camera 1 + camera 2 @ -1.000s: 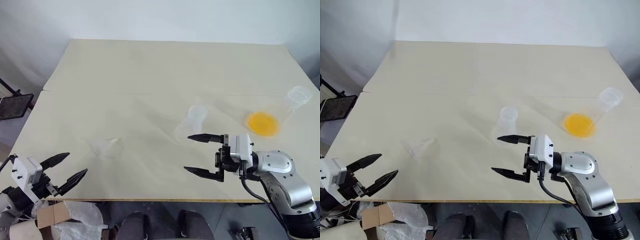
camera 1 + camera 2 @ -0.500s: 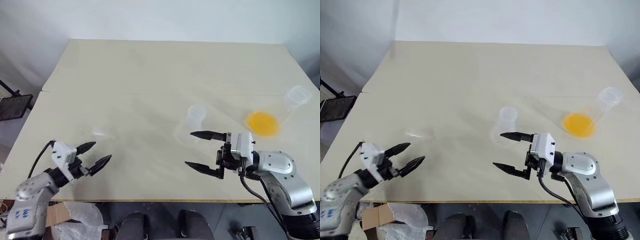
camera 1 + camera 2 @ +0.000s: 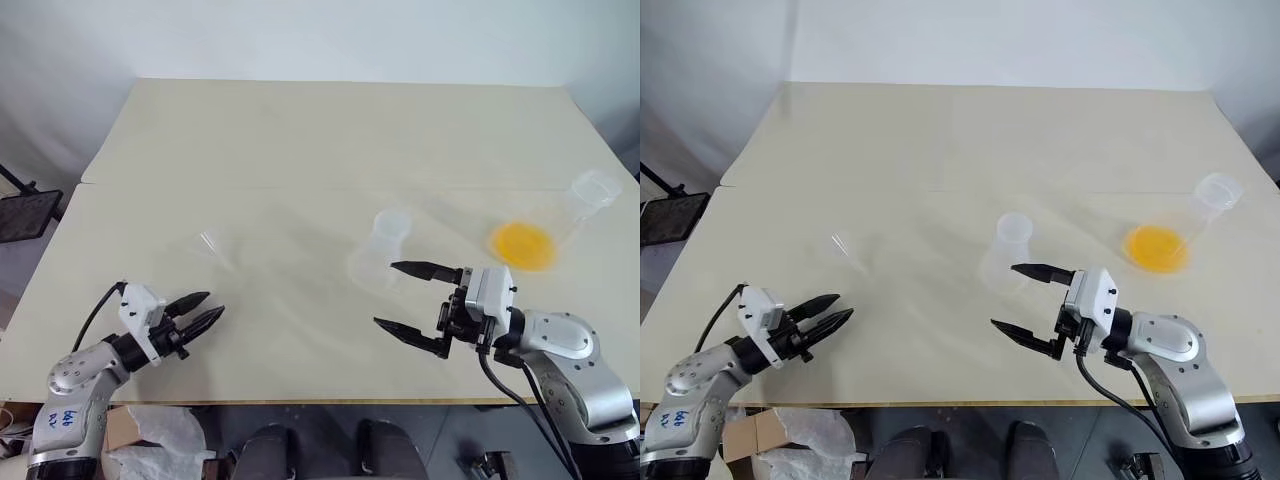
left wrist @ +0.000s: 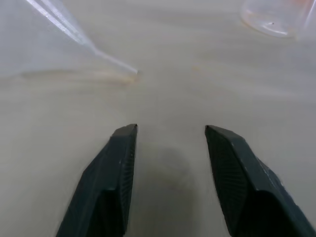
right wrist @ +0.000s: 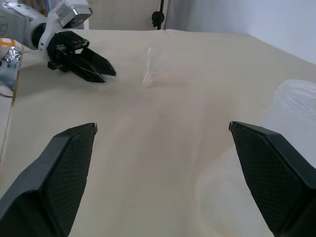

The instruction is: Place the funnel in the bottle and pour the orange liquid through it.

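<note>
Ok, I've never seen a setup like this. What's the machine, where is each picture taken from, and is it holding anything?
It's a two-armed humanoid robot. Two pictures look down from its head; two look along each wrist. On the table lie a clear funnel on its side, a small clear bottle and a larger flask holding orange liquid. The left pincer sits near the funnel, empty, its fingers slightly apart. The right pincer is wide open beside the bottle, holding nothing.
</note>
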Available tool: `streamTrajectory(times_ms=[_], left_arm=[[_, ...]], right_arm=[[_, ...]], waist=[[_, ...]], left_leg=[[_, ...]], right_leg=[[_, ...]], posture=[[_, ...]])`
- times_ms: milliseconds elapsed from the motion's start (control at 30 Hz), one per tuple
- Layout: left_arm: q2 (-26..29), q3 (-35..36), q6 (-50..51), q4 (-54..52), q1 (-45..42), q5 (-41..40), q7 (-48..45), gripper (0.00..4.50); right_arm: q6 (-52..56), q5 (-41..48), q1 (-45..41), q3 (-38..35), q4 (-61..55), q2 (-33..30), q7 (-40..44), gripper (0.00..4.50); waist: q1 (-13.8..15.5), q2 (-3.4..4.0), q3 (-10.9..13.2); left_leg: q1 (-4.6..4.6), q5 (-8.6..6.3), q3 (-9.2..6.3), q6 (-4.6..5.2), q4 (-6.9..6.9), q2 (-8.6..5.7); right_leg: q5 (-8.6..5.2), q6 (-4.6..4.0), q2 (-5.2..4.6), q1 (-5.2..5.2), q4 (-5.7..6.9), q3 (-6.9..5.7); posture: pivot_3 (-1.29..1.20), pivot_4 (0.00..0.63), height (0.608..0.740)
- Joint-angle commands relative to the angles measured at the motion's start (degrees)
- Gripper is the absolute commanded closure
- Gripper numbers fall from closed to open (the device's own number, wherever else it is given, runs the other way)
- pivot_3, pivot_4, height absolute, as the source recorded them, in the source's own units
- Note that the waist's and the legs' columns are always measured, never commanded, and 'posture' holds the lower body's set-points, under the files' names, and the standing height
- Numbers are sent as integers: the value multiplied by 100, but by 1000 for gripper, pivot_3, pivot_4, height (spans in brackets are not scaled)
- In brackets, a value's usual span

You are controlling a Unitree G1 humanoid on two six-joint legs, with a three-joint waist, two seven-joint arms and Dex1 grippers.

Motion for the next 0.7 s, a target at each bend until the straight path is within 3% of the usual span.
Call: streamTrajectory(times_ms=[33, 133, 367, 700], left_arm=[[140, 377, -144, 68, -128, -165, 60, 1036], [239, 503, -205, 247, -487, -152, 126, 25], [618, 523, -223, 749, -1028, -82, -97, 25], [637, -83, 20, 1134, -1512, 6, -421, 25]], right_arm=[[-123, 10, 32, -42, -226, 60, -79, 0], [-127, -24, 32, 0, -229, 105, -109, 0], [-161, -86, -60, 26, -154, 192, -146, 0], [-183, -137, -119, -3, -116, 240, -155, 0]], waist=[[7, 0, 0], [26, 0, 0], [-22, 0, -1], [2, -2, -1]], left_leg=[[0, 0, 0, 0, 0, 0], [0, 0, -1, 0, 1, -2], [1, 0, 2, -1, -3, -3], [-1, 1, 3, 0, -2, -5]], right_leg=[[0, 0, 0, 0, 0, 0], [0, 0, -1, 1, 1, -1], [0, 0, 2, -3, 3, -2], [1, 1, 3, -4, 5, -2]], posture=[[0, 150, 740], [0, 150, 740], [0, 150, 740], [0, 150, 740]])
